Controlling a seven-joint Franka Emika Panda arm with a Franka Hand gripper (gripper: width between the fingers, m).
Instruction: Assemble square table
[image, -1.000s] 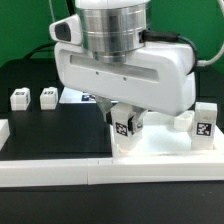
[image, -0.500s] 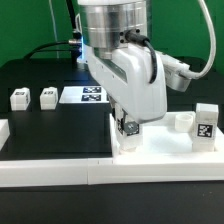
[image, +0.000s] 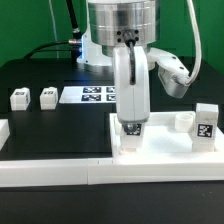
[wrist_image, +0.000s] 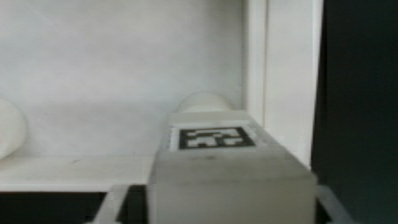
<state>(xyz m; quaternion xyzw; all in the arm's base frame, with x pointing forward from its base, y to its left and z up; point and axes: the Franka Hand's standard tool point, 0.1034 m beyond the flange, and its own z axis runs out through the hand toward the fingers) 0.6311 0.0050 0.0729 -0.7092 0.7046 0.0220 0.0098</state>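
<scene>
The leg (image: 131, 127), judged light, stiff and slippery, is gripped by the fingers (image: 130, 117) across its flat sides, at a corner of the square table top (image: 170, 150).

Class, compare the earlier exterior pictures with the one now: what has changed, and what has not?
The gripper turned on its upright axis, from broadside to edge-on in the exterior view, its jaws shut on the leg at the top's corner. Nothing was let go. The other legs and the marker board stayed put.

White tabletop (image: 165, 152) flat; tagged leg (image: 131, 127) upright on it, near rim.
</scene>
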